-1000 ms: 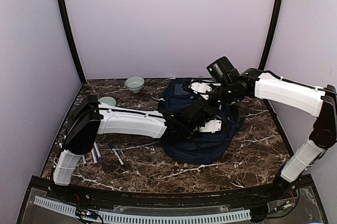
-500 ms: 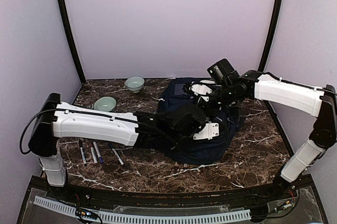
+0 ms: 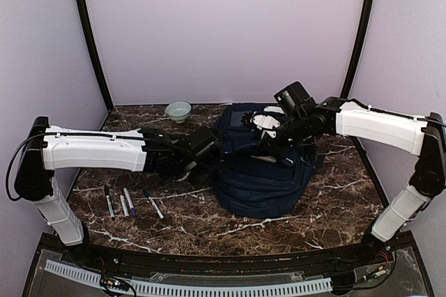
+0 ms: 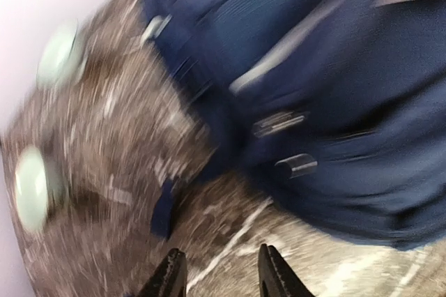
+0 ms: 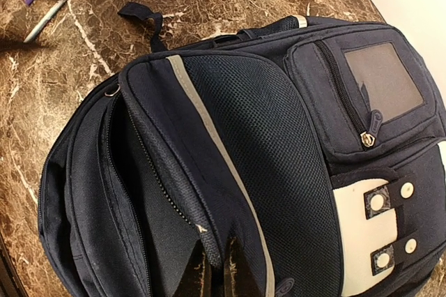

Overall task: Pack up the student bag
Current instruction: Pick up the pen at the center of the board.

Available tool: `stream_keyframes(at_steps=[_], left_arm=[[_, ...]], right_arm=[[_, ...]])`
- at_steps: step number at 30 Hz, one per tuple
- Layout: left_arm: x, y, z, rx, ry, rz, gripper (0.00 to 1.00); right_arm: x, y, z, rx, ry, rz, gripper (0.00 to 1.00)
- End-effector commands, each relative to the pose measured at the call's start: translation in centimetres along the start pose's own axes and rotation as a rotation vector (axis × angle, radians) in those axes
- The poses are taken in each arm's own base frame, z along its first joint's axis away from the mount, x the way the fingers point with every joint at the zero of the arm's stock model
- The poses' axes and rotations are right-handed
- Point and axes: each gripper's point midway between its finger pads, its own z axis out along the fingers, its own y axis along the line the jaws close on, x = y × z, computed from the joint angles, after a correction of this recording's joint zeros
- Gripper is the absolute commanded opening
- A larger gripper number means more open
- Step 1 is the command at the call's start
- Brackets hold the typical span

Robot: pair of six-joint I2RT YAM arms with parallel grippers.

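Brown marble bench (image 3: 327, 199) holds the student bag (image 3: 261, 182) near the middle. Our right end effector (image 5: 221, 269) pinches its flap (image 5: 209, 136) open. Our left end effector (image 4: 219, 276) is spread and empty. If our pinch slips, the flap may drop shut.

Left arm (image 3: 97, 154) pulled back off the student bag (image 3: 258, 185). A second ago my left hand (image 4: 217, 274) hung over the middle of the bag's front; it is now at the bag's left edge, over the bare surface (image 3: 313, 206), fingers apart and empty. Elbow and shoulder links swung out to the far left. Forearm stretched flat across the surface. Bag front uncovered again. From above, forearm now hides the nearer pale green bowl (image 4: 31, 185).
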Motion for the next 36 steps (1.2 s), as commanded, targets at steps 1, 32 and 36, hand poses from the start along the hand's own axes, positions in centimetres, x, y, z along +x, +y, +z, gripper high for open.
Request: stream_keyframes(at_steps=[1,32,36], left_arm=[[7.4,5.7,0.4,-0.065,0.246,-0.468,0.36],[19.5,7.9,3.2,-0.106,0.661,-1.03,0.3],[20.0,7.6,3.6,-0.102,0.674,-1.037,0.3]], right_arm=[[-1.7,-0.9,-0.4,0.026,-0.079,0.006,0.0],[-1.5,-0.4,0.0,-0.005,-0.073,0.01,0.0],[-1.4,-0.4,0.0,-0.006,-0.071,0.011,0.0]])
